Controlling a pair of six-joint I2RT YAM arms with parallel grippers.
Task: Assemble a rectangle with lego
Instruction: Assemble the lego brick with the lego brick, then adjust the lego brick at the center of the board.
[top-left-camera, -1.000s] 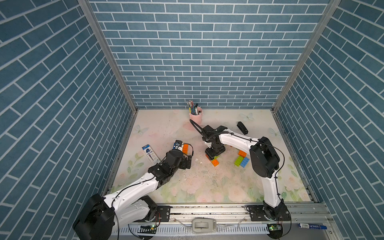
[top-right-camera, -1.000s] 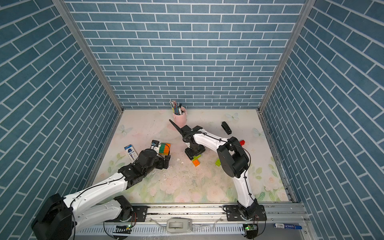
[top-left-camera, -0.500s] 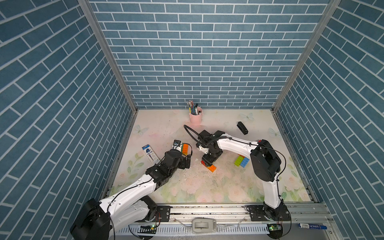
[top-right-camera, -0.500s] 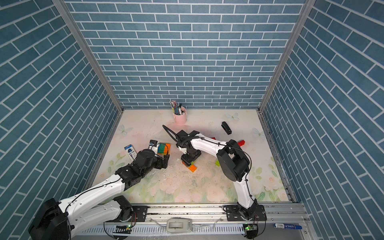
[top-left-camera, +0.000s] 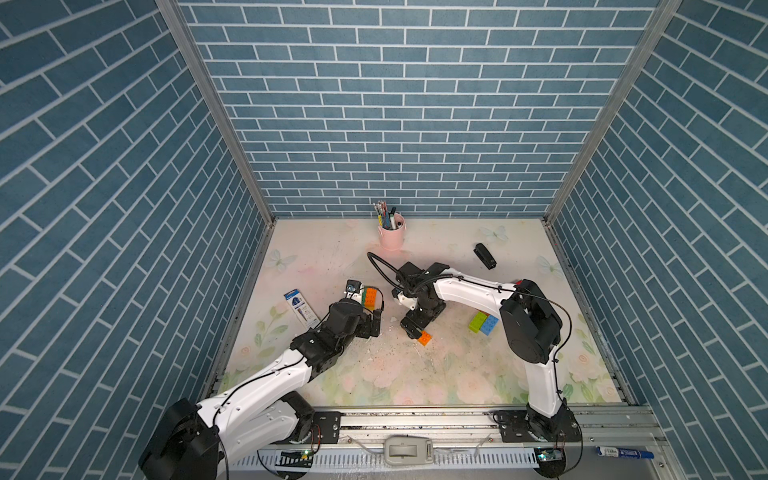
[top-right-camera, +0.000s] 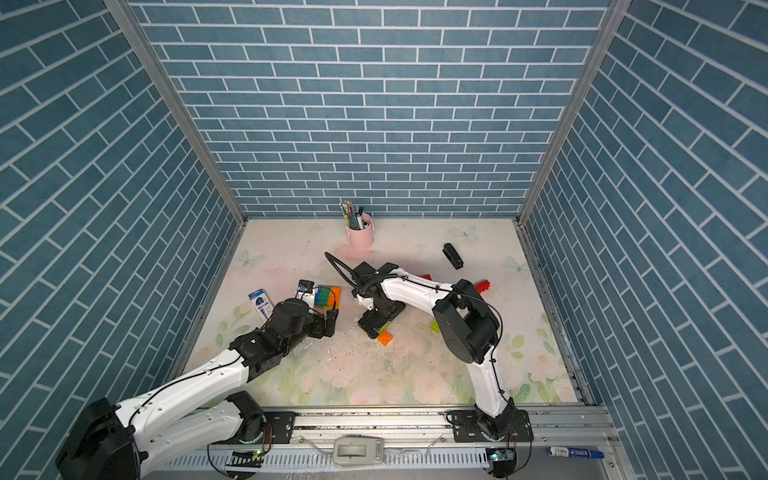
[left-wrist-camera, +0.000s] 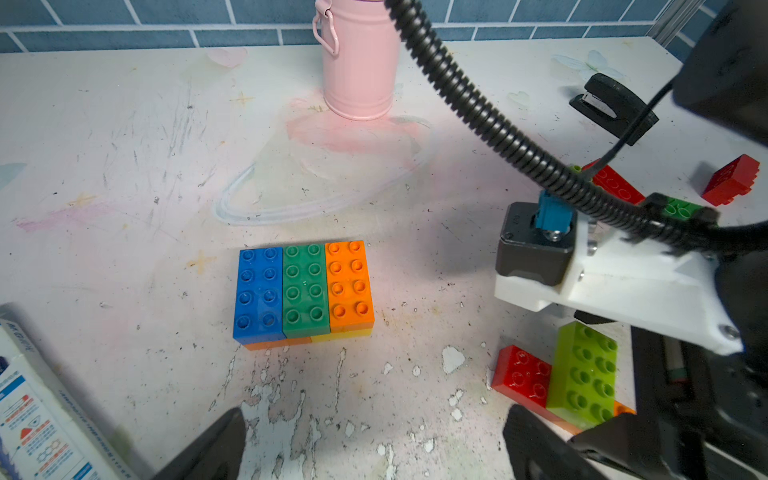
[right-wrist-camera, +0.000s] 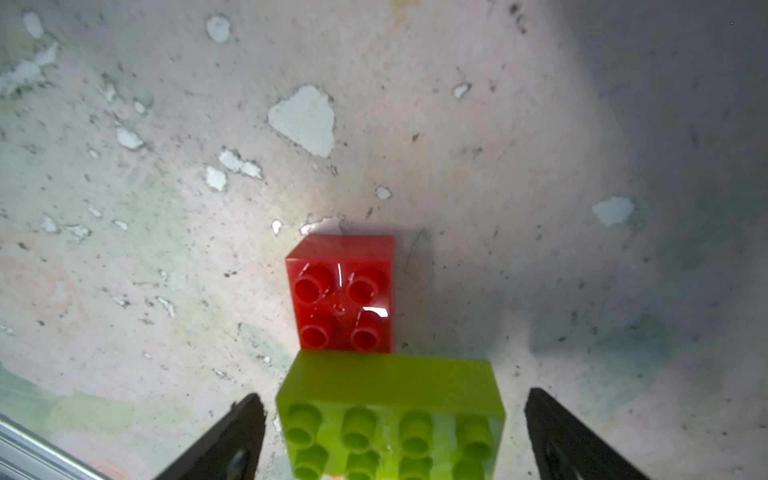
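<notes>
A: Top views: two-layer block (top-left-camera: 369, 297) sits left-centre on the mat (top-left-camera: 457, 374), just ahead of the left claw (top-left-camera: 372, 324). Lime-blue pair (top-left-camera: 482, 323) & far red brick (top-right-camera: 482, 286) lie loose.
B: So approx. halfway, I'd guess. Left wrist?
A: Left claw wide, empty. Blue, green, orange rows flush; bare mat round the block, but the right arm (left-wrist-camera: 623, 282) crowds one side.
B: Right wrist?
A: Right claw (right-wrist-camera: 392, 399) wide, straddling a lime brick (right-wrist-camera: 390, 415) that sits on a red brick (right-wrist-camera: 343, 295), gaps both sides. Open mat beyond.
</notes>
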